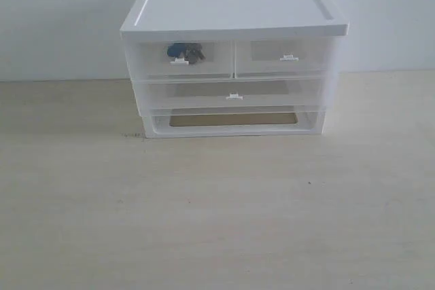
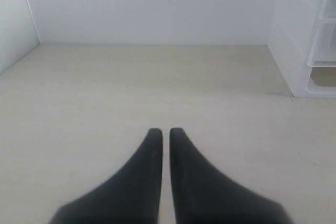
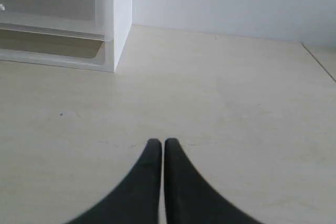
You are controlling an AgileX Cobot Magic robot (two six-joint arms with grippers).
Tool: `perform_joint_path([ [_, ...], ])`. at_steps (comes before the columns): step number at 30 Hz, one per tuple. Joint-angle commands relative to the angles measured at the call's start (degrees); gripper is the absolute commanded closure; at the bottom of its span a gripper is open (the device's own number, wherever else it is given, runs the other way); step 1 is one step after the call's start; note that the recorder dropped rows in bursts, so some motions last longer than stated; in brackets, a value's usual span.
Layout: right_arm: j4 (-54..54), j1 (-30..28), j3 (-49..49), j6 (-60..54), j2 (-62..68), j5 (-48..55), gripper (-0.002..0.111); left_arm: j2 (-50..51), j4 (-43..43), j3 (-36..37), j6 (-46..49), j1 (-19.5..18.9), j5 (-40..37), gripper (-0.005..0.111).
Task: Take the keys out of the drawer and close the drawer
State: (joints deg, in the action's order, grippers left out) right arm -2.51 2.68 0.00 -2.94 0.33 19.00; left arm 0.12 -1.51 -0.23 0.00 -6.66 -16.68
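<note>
A white translucent drawer unit [image 1: 234, 59] stands at the back of the table. Its top left drawer [image 1: 182, 59] is pushed in, with a small white tab handle. Through its front I see the keys [image 1: 185, 51], a dark bunch with a blue fob. Neither gripper shows in the exterior view. In the left wrist view my left gripper [image 2: 166, 132] is shut with nothing in it, held up over bare table, the unit's side [image 2: 304, 35] off ahead. My right gripper [image 3: 159, 142] is shut and empty too, with the unit's corner [image 3: 122, 19] ahead.
The unit has a right-hand top drawer [image 1: 285, 57], a full-width drawer [image 1: 234, 93] below, and an empty open slot [image 1: 233, 119] at the bottom. A pale wooden table [image 1: 217, 215] spreads in front. White walls stand behind and to the left side.
</note>
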Motion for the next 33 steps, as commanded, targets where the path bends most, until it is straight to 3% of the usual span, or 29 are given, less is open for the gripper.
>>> perform_joint_path([
  [1, -1.30, -0.38, 0.00, -0.57, -0.33, -3.16, 0.108, -0.12, 0.40, 0.23, 0.82, -0.16, 6.97, 0.102],
  [6, -0.63, -0.38, 0.00, -0.31, -0.33, -12.95, 0.108, -0.12, 0.40, 0.23, 0.82, -0.16, 20.71, 0.102],
  [10, -0.63, -0.38, 0.00, -0.31, -0.33, -27.27, 0.108, -0.12, 0.40, 0.23, 0.82, -0.16, 31.92, 0.102],
  [16, -0.63, -0.38, 0.00, -0.02, -0.33, -44.96, 0.108, -0.12, 0.40, 0.23, 0.82, -0.16, 39.73, 0.102],
  [19, -0.63, -0.38, 0.00, 4.71, -0.33, -52.47, 0.108, -0.12, 0.40, 0.23, -4.19, -0.16, 43.72, 0.102],
  [23, -0.63, -0.38, 0.00, 17.39, -0.33, -57.51, 0.108, -0.12, -0.72, 0.23, -18.38, -0.16, 48.60, 0.102],
  [27, -0.73, -0.38, 0.00, 18.27, -0.33, -60.28, 0.108, -0.12, -6.00, 0.23, -23.45, -0.16, 58.03, 0.102],
  [33, -2.54, -0.38, -4.18, 20.58, 1.35, -56.71, 0.108, 5.34, -14.71, -4.91, -32.63, -0.16, 58.23, 0.102],
])
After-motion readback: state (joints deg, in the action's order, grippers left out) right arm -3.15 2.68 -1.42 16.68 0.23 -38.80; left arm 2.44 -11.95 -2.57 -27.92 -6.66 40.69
